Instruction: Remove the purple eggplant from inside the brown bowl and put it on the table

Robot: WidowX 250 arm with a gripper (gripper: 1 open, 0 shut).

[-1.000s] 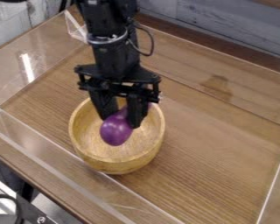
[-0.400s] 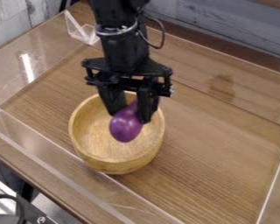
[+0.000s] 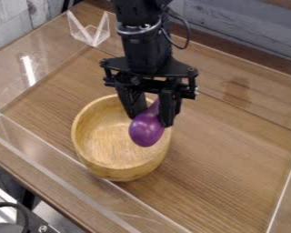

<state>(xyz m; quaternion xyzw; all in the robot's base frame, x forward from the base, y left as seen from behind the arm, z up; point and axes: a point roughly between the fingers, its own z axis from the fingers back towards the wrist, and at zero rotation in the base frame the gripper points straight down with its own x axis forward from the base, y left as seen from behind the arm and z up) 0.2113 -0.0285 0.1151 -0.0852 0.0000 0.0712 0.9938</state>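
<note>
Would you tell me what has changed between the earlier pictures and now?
The hand and the purple eggplant it holds have moved right in the picture, from over the middle of the brown bowl to its right rim. Nothing was newly gripped or let go. The bowl stayed where it was on the table.
</note>
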